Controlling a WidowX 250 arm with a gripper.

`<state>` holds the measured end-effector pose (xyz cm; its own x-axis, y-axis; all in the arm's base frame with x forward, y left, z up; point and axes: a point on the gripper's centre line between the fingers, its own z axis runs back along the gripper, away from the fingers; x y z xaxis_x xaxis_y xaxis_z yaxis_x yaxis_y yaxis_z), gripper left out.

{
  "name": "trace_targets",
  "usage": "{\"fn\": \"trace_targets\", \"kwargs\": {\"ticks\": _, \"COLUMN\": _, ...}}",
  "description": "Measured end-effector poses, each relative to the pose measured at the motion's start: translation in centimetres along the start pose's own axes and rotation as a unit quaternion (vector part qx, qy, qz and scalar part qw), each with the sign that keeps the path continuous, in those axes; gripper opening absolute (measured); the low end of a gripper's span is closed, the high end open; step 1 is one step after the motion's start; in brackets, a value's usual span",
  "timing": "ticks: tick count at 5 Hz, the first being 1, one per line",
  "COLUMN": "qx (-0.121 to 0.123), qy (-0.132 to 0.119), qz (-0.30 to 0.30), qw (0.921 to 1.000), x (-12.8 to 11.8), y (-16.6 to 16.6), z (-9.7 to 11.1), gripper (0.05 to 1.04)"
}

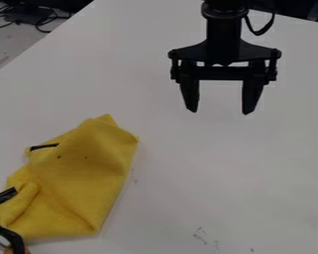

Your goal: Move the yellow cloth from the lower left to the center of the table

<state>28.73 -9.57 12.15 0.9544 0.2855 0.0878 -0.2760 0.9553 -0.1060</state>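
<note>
A yellow cloth [88, 178] lies on the left side of the white table [214, 168], from about mid-height down toward the near left corner of the view. It is a plain, strong yellow with a soft, matte look, folded over on itself into an uneven shape that comes to a blunt point at its far end. Its right edge runs fairly straight down to a corner near the bottom, while the left side is bunched, with a raised fold and soft creases. Two small dark specks sit on its upper part, and a short black strip [44, 147] crosses its upper left edge.

Another black piece [1, 198] reaches onto the cloth from the left edge of the view — below it, in the bottom left corner, is a curved black part [10, 238] with a bit of orange beside it.

The black gripper [219, 112] hangs over the far right part of the table, well apart from the cloth, its two fingers spread wide with nothing between them. The table top is smooth and pale, with a few dark marks and faint scribbles near the bottom. Beyond its upper left edge, dark cables [38, 22] lie on a greyish floor.
</note>
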Motion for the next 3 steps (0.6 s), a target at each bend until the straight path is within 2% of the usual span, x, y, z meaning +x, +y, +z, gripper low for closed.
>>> {"fn": "trace_targets", "kwargs": {"ticks": 1, "qx": 0.011, "qy": 0.016, "qz": 0.000, "qw": 0.9998, "x": -0.3, "y": 0.3, "z": -1.1, "gripper": 1.000}}
{"fn": "trace_targets", "kwargs": {"ticks": 2, "qx": 0.027, "qy": 0.042, "qz": -0.005, "qw": 0.9987, "x": -2.0, "y": 2.0, "z": -1.7, "gripper": 1.000}}
{"fn": "trace_targets", "kwargs": {"ticks": 3, "qx": 0.016, "qy": 0.039, "qz": 0.009, "qw": 0.9991, "x": -3.4, "y": 5.4, "z": -1.4, "gripper": 1.000}}
